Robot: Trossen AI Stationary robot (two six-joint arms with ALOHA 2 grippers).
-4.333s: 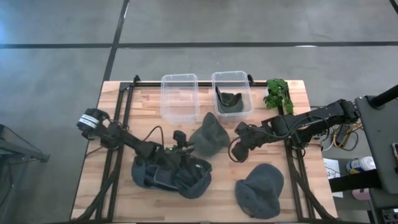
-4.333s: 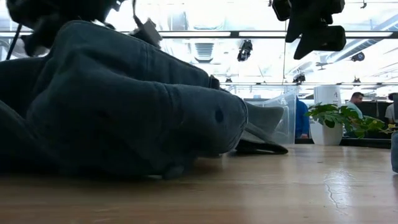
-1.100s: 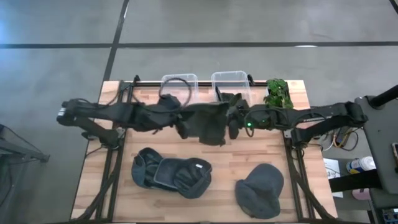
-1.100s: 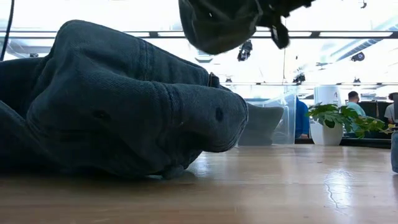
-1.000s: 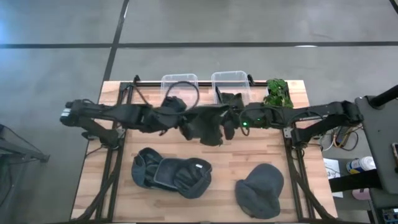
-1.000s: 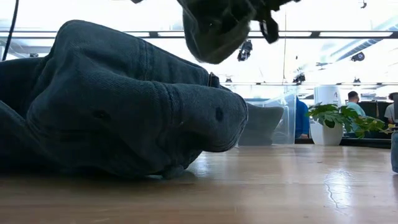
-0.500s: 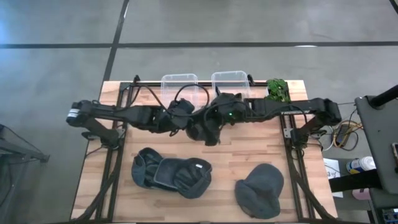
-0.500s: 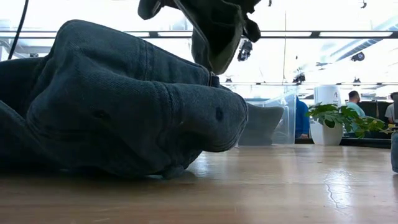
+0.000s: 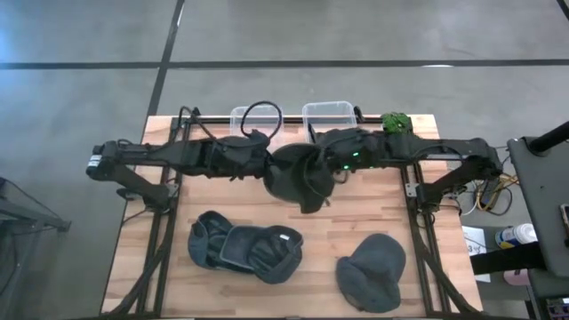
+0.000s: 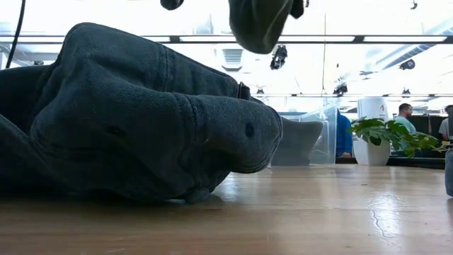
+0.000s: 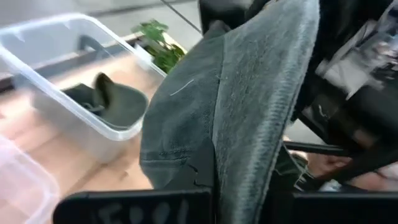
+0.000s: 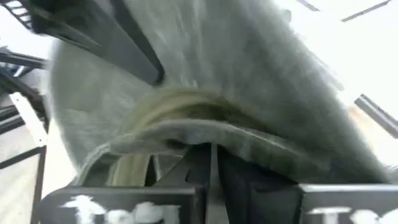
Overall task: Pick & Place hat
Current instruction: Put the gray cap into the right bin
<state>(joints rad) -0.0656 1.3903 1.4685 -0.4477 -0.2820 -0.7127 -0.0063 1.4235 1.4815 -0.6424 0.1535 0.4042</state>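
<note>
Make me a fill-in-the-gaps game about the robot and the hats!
1. The dark grey fabric hat in the air is held by ____ tools, the left tool and the right tool.
2. The number of hats lying on the light wooden table is ____.
3. The right clear plastic bin already holds one ____.
4. The small plant with leaves coloured ____ sits at the table's far right corner.

Missing words: two; two; hat; green
</note>
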